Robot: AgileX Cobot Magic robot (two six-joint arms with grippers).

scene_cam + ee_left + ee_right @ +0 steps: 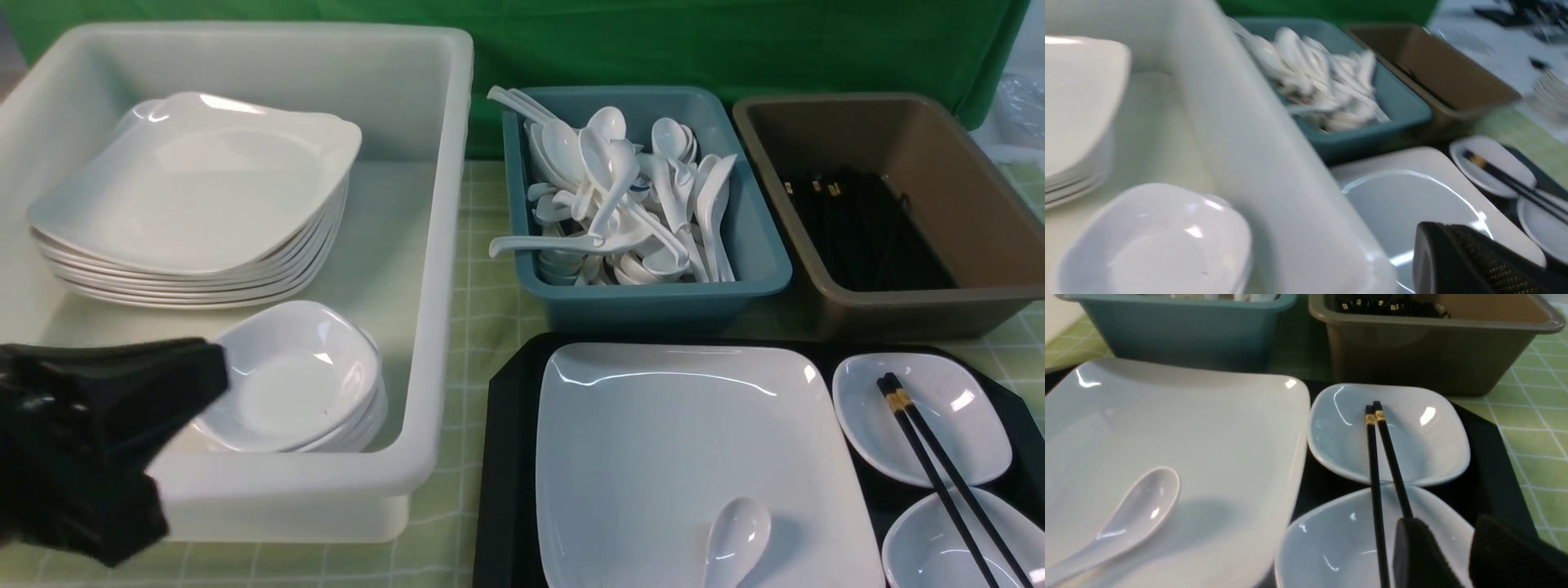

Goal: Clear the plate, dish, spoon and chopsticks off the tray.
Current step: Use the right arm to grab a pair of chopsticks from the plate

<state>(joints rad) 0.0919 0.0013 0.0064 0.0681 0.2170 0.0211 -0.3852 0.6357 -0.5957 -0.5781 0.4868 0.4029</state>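
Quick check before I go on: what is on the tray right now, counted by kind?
On the tray:
Plate: 1
Dishes: 2
Spoon: 1
Chopsticks: 2 (one pair, lying across both dishes)
Total: 6

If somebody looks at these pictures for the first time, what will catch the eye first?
The large white plate on the black tray, with a spoon lying on it, stands out at front right. Beside it, black chopsticks lie across two small dishes; behind, a teal bin brims with white spoons.
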